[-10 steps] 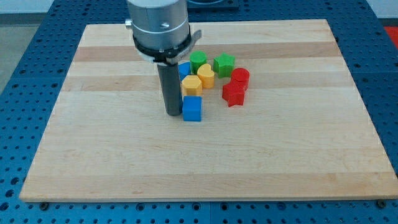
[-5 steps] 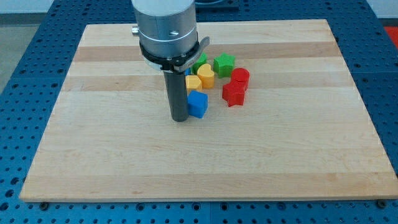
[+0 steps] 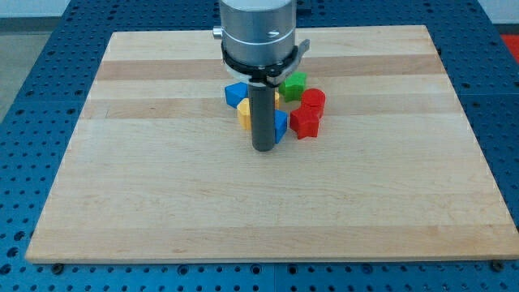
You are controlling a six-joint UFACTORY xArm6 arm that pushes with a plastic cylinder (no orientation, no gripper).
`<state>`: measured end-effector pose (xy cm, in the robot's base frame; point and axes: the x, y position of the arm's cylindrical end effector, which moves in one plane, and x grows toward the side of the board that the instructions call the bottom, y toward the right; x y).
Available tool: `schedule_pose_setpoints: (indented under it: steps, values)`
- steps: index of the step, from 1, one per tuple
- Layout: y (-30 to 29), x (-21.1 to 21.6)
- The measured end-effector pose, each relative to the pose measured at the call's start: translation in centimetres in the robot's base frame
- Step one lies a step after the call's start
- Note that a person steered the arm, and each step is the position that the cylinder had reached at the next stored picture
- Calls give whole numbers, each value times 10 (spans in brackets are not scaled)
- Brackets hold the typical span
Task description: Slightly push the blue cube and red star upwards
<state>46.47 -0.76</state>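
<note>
Starting at the view's left, our wooden board (image 3: 122, 178) lies on a blue perforated table (image 3: 32, 81). The first block we meet is a blue one (image 3: 235, 93), its shape not clear, sitting just left of our rod and toward the view's top of the cluster. Just below it a yellow block (image 3: 244, 115) shows only a sliver, the rest hidden behind the rod.

Our tip (image 3: 263, 149) rests on the board at the view's bottom edge of the cluster. We carry no pincer at all (only the plain dark rod), so nothing is held. The blue cube (image 3: 280, 125) peeks out on the rod's right side, touching it or very nearly so, with most of its body covered by the rod.

Right of that, the red star (image 3: 304, 123) stands just beside the blue cube; whether the two touch we cannot tell. A red cylinder-like block (image 3: 313, 100) sits against the star on the side toward the view's top. A green star (image 3: 294, 83) lies farther up, partly tucked under our arm's grey housing (image 3: 258, 28).
</note>
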Motion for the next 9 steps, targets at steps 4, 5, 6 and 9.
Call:
schedule_pose_setpoints:
  steps: [4, 5, 6, 9]
  values:
    - [12, -14]
    - [14, -11]
    - [34, 6]
    - [59, 1]
